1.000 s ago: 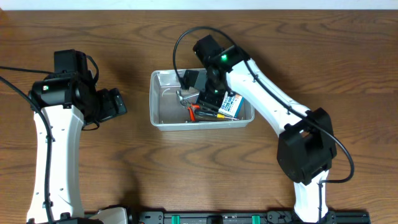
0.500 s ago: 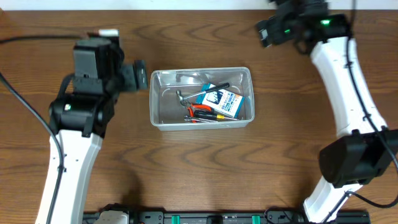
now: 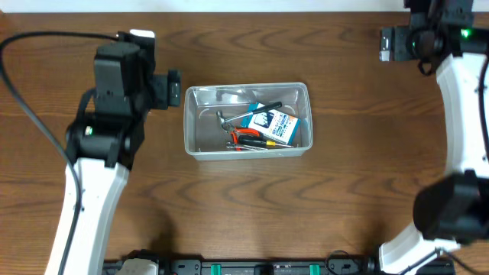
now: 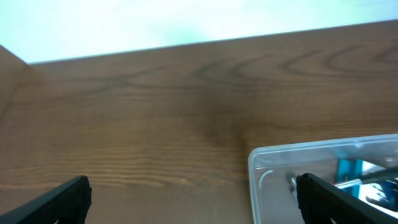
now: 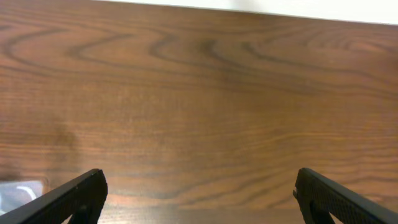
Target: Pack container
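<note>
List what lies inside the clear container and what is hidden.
The container holds a blue-and-white box, a metal-headed tool, red-handled pliers and a small yellow-marked tool, piled together. Anything under the box is covered.

Holds left gripper (image 3: 173, 85) wide apart at upper left, pointing to the back edge of the table; holds right gripper (image 3: 386, 44) wide apart at upper right corner, pointing to the back edge of the table.

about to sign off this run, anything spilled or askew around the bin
Nothing stands out. The clear container sits square on the table, undamaged as far as shows, with the blue-and-white box, hammer and red-handled pliers all lying inside its walls.
</note>
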Robot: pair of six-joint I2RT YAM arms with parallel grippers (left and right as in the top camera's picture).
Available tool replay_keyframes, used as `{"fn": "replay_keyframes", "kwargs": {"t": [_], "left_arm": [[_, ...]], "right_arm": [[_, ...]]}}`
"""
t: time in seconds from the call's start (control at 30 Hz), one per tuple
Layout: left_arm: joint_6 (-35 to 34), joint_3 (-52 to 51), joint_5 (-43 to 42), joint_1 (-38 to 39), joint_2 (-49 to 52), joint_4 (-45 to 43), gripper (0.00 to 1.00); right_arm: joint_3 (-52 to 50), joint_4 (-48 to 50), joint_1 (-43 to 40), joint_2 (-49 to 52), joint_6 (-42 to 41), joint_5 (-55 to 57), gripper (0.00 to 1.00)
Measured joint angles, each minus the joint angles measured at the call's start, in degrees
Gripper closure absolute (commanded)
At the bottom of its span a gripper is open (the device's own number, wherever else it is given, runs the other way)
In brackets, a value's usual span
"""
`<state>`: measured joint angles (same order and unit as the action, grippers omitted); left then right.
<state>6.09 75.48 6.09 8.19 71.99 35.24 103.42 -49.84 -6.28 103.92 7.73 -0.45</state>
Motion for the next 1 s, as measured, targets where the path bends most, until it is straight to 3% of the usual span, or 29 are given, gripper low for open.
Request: {"fn": "replay_keyframes", "kwargs": {"t": [0.3,0.53,0.77,1.0], "left_arm": [[0.2,-17.25,0.35,1.95,-23.32,-6.23,0.02],[0.44,-35.34,0.35,2.12,-43.69,-7.82,0.02],[5.64,-46.21,0.35,2.12,-53.27,-9.4,0.02],[7.32,-49.88,0.35,2.12,-53.68,-10.21,0.02]], "right_arm": [[-29.75,15.85,3.89,-34.86,-0.26,-0.87,0.01],[-51.67,18.91,9.99,-59.06,-0.28,2.08,0.02],[-69.22,23.71,10.8,-65.44,-0.31,4.11,0.01],[-75.08,27.21,10.8,-65.59,-0.33,8.0,0.01]]}}
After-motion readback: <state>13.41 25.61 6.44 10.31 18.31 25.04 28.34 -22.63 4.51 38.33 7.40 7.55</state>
